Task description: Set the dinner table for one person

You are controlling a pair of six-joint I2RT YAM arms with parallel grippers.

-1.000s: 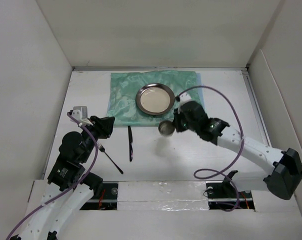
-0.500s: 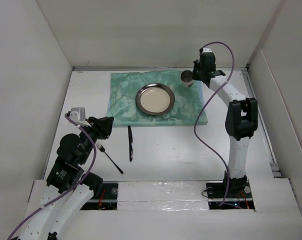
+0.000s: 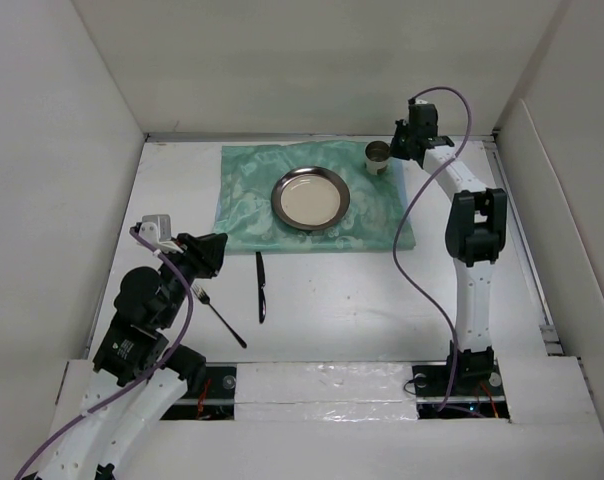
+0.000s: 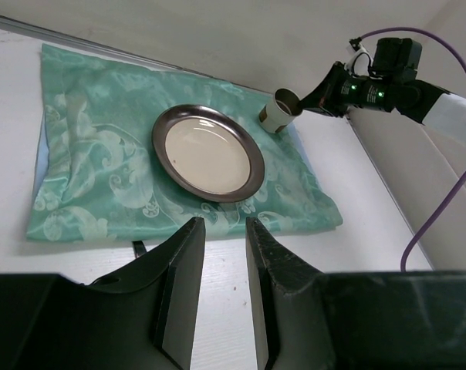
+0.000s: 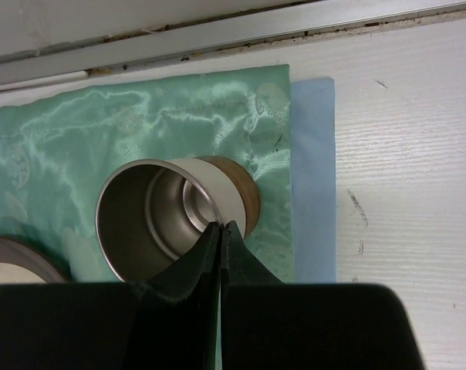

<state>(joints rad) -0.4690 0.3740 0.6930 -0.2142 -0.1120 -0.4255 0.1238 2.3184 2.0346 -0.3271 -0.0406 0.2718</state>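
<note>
A steel cup (image 3: 378, 156) stands at the far right corner of the mint-green mat (image 3: 252, 190) on the white dinner table (image 3: 382, 300). My right gripper (image 3: 394, 150) is shut on the cup's rim (image 5: 163, 216), one finger inside and one outside (image 5: 221, 226). A steel plate (image 3: 309, 197) sits on the middle of the mat. A black knife (image 3: 261, 285) and a fork (image 3: 217, 312) lie on the table in front of the mat. My left gripper (image 3: 214, 255) is open and empty (image 4: 224, 231), above the table near the fork. The left wrist view shows the plate (image 4: 208, 153) and cup (image 4: 281, 110).
White walls close the table at the left, back and right. The right arm stretches along the right side up to the back wall, its purple cable hanging over the table's right half. A metal rail (image 5: 217, 35) runs along the back edge just behind the cup.
My right arm has carried the cup from in front of the plate to the mat's far right corner. The left arm has not moved.
</note>
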